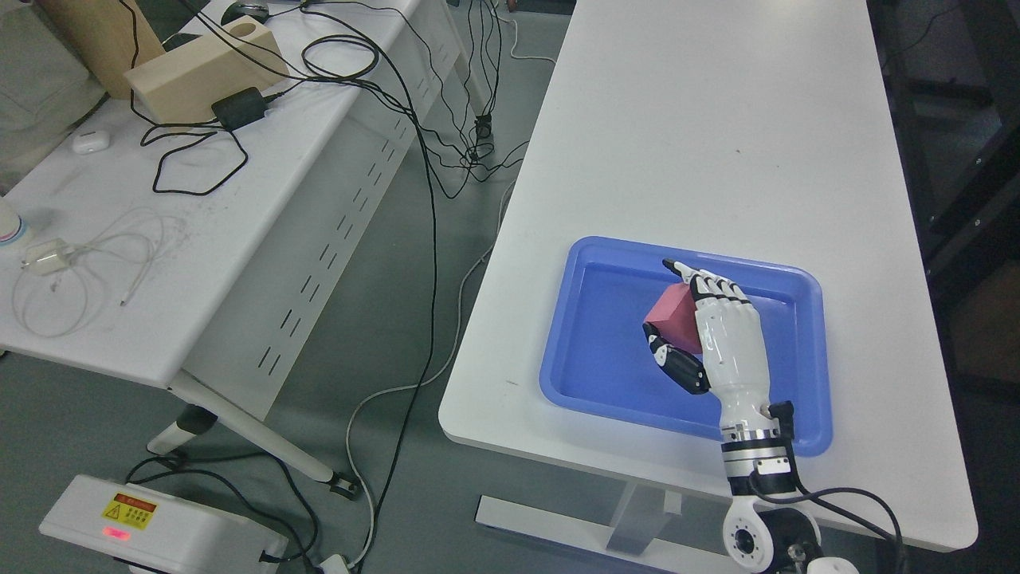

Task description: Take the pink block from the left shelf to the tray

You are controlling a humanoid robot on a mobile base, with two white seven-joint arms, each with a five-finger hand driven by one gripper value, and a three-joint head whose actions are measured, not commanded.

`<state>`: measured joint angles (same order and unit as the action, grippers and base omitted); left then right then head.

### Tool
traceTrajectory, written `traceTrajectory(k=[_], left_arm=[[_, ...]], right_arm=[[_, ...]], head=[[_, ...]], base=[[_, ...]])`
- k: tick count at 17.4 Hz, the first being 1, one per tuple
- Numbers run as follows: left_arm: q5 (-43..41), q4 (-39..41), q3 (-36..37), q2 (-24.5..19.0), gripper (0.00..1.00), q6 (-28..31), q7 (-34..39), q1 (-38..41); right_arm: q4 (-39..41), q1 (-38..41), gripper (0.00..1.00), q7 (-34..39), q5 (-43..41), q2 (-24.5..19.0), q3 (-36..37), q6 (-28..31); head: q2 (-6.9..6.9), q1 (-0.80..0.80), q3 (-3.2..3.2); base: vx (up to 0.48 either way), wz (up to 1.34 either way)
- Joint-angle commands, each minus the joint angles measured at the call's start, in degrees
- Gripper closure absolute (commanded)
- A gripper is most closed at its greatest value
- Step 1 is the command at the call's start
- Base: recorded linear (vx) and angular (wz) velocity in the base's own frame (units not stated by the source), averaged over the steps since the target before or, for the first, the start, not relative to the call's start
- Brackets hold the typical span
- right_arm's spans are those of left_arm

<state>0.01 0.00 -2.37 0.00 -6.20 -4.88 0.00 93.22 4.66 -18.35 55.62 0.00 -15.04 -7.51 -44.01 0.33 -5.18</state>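
Note:
My right hand (677, 315) comes in from the lower right and reaches over the blue tray (594, 399) on the white table. Its fingers (717, 291) and thumb are closed on a pink block (676, 316), held above the middle of the tray. The block is tilted, with the thumb under its left corner. I cannot tell whether the block touches the tray floor. No shelf is in view. My left arm is not in view.
The white table (717, 119) extends far behind the tray. A second desk (239, 199) at the left carries a wooden block, a power adapter, an earbud case and tangled cables. Cables hang to the floor between the tables. A white device with a warning label sits at the lower left.

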Motion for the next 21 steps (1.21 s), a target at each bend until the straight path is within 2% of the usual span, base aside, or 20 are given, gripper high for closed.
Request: traceTrajectory(k=[1, 4, 13, 21], left_arm=[[0.0, 1.0, 0.0, -1.0, 0.00, 0.0, 0.0, -1.8], [0.0, 1.0, 0.0, -1.0, 0.00, 0.0, 0.0, -1.8], [0.0, 1.0, 0.0, -1.0, 0.00, 0.0, 0.0, -1.8], [0.0, 1.0, 0.0, -1.0, 0.00, 0.0, 0.0, -1.8]], right_arm=[[-1.2, -0.1, 0.14, 0.2, -7.4, 1.6, 0.5, 0.0], [-1.6, -0.3, 0.01, 0.0, -9.1, 1.4, 1.3, 0.1], [-1.6, -0.9, 0.00, 2.1, -36.7, 1.5, 5.0, -1.3], [-1.6, -0.8, 0.00, 2.1, -39.6, 1.5, 7.3, -0.8]], head=[[0.00, 0.00, 0.00], [0.00, 0.00, 0.00], [0.00, 0.00, 0.00], [0.00, 0.00, 0.00]], base=[[0.000, 0.00], [0.000, 0.00], [-0.004, 0.00], [-0.103, -0.01]])
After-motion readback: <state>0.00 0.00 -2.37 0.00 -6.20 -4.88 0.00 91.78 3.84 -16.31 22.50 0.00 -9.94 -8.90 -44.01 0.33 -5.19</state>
